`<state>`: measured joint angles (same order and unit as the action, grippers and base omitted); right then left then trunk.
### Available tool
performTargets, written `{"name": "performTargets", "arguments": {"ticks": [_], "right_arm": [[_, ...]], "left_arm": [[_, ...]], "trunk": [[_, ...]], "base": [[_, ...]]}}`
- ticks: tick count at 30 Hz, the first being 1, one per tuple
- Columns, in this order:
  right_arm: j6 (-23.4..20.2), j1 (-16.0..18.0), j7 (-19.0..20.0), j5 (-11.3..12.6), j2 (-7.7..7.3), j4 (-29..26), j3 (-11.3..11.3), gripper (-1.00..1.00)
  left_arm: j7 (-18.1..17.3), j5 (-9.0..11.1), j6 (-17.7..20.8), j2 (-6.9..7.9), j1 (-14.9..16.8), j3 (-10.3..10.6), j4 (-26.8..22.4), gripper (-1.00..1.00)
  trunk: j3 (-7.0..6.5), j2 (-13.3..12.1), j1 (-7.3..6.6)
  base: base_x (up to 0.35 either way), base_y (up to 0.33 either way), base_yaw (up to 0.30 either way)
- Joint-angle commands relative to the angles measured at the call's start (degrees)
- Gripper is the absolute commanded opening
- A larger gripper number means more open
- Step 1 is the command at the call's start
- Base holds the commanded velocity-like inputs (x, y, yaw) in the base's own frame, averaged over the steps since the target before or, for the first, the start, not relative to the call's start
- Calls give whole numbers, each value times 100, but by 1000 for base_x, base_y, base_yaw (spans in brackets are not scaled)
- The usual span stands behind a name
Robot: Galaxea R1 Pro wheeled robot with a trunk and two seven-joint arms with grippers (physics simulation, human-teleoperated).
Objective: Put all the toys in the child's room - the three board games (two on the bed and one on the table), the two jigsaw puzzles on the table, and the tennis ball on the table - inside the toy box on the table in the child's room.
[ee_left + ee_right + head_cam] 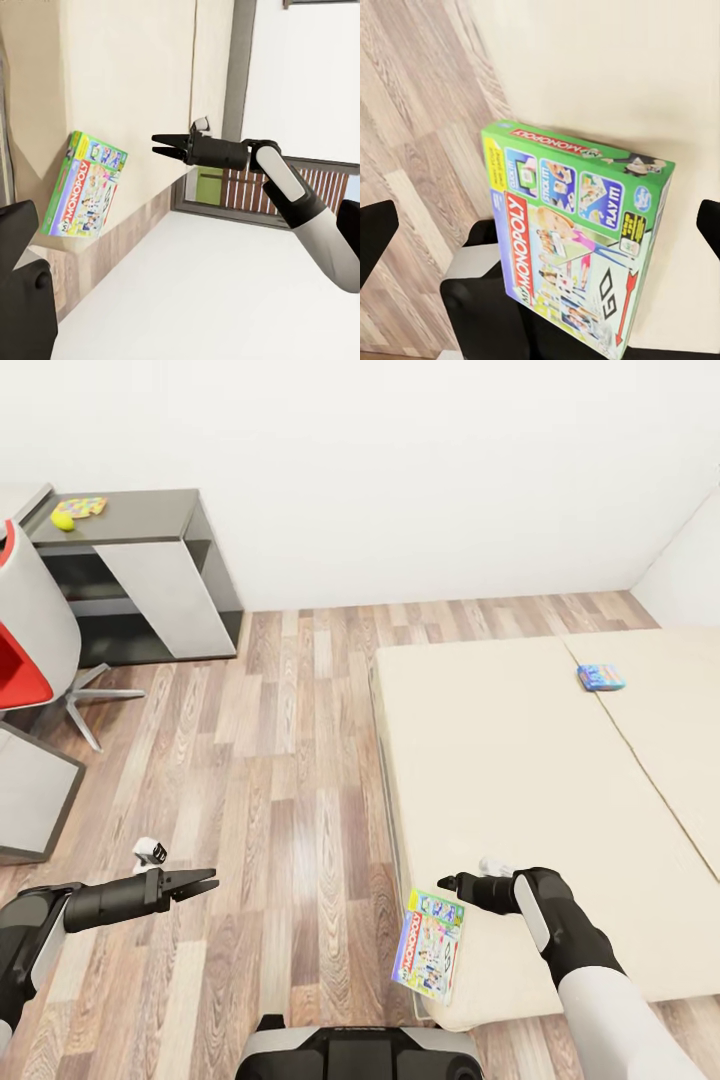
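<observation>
Step in hand: the pick-up of the Monopoly board game (430,956) from the bed (520,780); judged as the approach, with no grasp made yet.
Monopoly game: it lay on the near corner of the bed, jutting past the edge over the wood floor (270,760).
Right hand (447,882): it hovered just above and beyond the box, apart from it; in the right wrist view the fingertips (375,232) stood wide at either side of the box, so the hand was spread.
Left hand (205,880): it hung over the floor, well apart from the bed, holding nothing; the fingers were parted.
Blue board game (600,678): it sat far up the bed, untouched.
Table (130,515): against the far wall, carrying a jigsaw puzzle (82,507) with the tennis ball (62,520) just beside it.
Next move, as judged: lower the right hand so the fingers straddle the box's overhanging edge, then close; pushing it off the corner was the risk.
</observation>
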<state>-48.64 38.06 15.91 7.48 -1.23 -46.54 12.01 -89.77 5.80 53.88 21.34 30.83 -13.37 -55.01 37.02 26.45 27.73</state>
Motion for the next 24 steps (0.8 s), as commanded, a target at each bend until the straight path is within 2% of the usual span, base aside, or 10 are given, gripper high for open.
{"name": "performTargets", "arguments": {"ticks": [1,24], "right_arm": [[-32,2,0,33,1,-4,11,100],[-24,-16,0,48,3,-4,6,100]], "left_arm": [[-23,-5,61,1,2,1,-1,100],[-23,-8,61,1,2,1,-1,100]], "trunk": [[-2,7,3],[-215,7,3]], "base": [[0,0,3],[0,0,0]]}}
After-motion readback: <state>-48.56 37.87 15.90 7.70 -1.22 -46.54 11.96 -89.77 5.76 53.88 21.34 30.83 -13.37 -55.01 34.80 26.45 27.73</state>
